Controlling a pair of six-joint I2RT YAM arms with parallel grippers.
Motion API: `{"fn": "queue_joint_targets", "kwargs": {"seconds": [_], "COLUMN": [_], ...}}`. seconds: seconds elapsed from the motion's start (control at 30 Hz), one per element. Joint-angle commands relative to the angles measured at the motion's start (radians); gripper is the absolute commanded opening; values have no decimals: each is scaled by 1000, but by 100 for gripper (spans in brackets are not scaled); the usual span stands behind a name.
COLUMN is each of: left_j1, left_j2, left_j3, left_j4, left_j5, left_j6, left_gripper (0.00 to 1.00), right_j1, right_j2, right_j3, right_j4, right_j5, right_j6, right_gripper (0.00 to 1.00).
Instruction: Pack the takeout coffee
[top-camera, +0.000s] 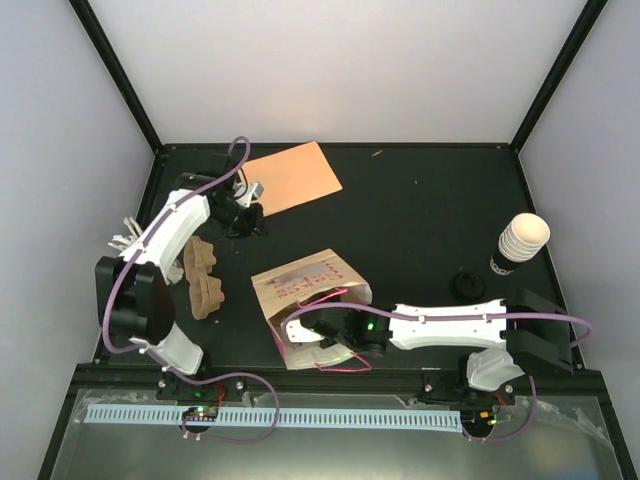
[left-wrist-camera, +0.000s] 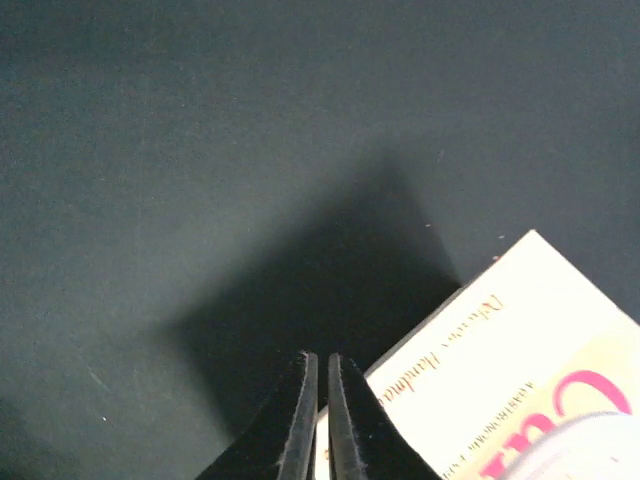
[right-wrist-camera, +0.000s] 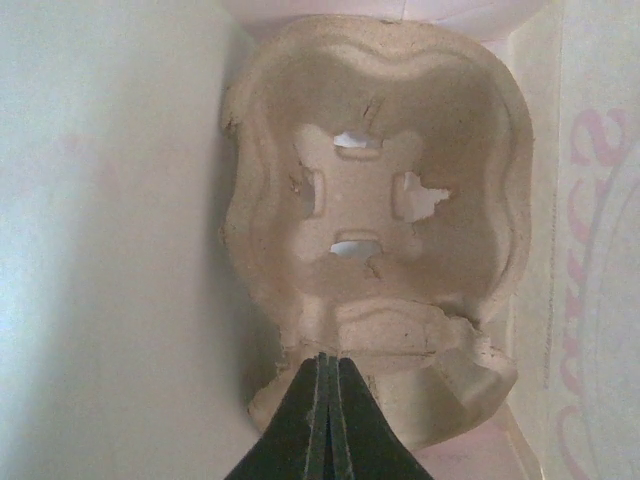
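**Cup stands apart while the right pincer is inside the bag**

The takeout coffee (top-camera: 522, 243), a cream ribbed cup with a dark lower part, stands on the black counter (top-camera: 420, 220) near its right edge, well apart from the paper bag (top-camera: 310, 292) and touched by neither arm; a small dark round thing (top-camera: 467, 285) lies just beside it, on the side toward the bag. The bag, printed in pink, lies on its side near the middle of the counter with its mouth toward the arms' bases; the right arm reaches into that mouth.

In the right wrist view, the right pincer (right-wrist-camera: 326, 365) has its fingers pressed together; their tips sit at the near rim of a pulp carrier (right-wrist-camera: 370, 220) lying between the bag's pale walls; whether they pinch that rim I cannot tell.

The left arm stretches to the far left of the counter. The left pincer (left-wrist-camera: 320, 358) hangs over bare counter with its fingers drawn nearly together, only a thin slit between them and nothing seen clamped; a cream printed paper (left-wrist-camera: 520, 380) with pink lettering shows at the lower right of its view. From above, a flat brown sheet (top-camera: 290, 178) lies just beyond that pincer; a second pulp carrier (top-camera: 203, 275) lies on the counter left of the bag; a bundle of thin white sticks (top-camera: 125, 238) sits at the left edge.
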Motion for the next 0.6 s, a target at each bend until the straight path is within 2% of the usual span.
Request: {"fn": "queue_joint_targets", "kwargs": {"seconds": [0.0, 0.3, 0.57], "left_j1": [-9, -85, -114], "left_j2": [76, 246, 332], "left_j3": [22, 47, 84], "left_j4": [-4, 20, 39], "left_j5": [-25, -12, 133], "left_j6": [11, 15, 71], "left_gripper": [3, 2, 2], "right_j1": [-4, -2, -1], "right_j2": [17, 30, 74], "right_j3": [35, 41, 41], "right_j4": [27, 56, 94], "right_j5": [27, 54, 82], "right_j6": [-11, 1, -26], "right_gripper": [1, 1, 1]}}
